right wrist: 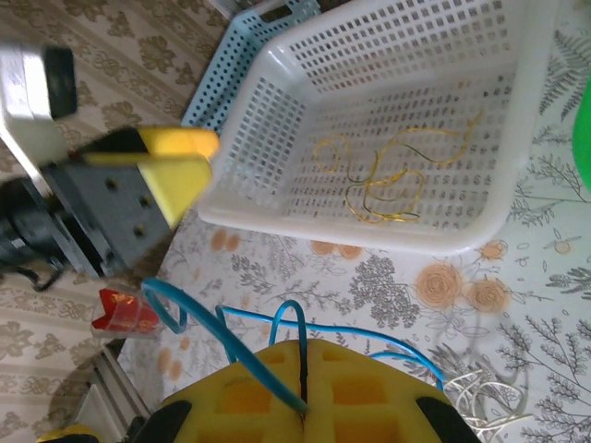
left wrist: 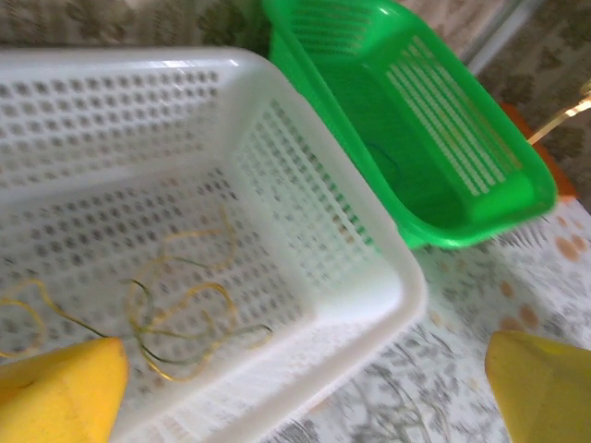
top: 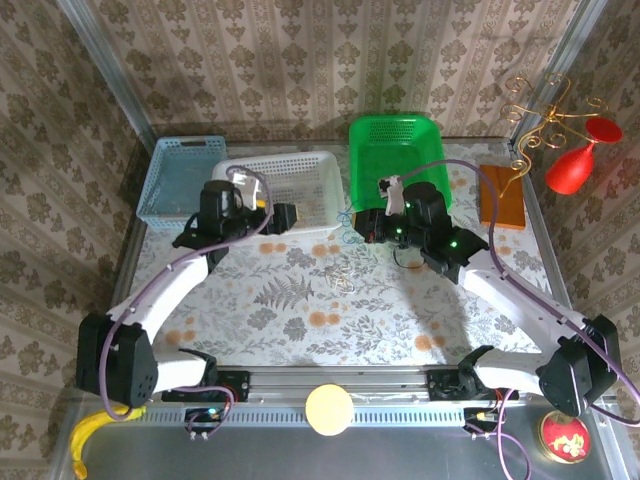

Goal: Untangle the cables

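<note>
A thin yellow cable (left wrist: 180, 314) lies in loose loops on the floor of the white basket (left wrist: 388, 286), also seen from the right wrist as yellow cable (right wrist: 388, 180). My left gripper (left wrist: 305, 406) is open over the basket's near corner, its yellow fingers (left wrist: 55, 397) wide apart with nothing between them. My right gripper (right wrist: 305, 415) is shut on a blue cable (right wrist: 222, 337) that loops up from the pads. In the top view the blue cable (top: 347, 222) hangs by the right gripper (top: 365, 225). A pale whitish cable (top: 340, 278) lies on the floral table.
The green basket (top: 395, 122) stands right of the white basket (top: 270, 158), and a light blue basket (top: 165, 180) to its left. A gold curly wire stand (top: 540, 115) and an orange-brown block (top: 500, 195) sit at the back right.
</note>
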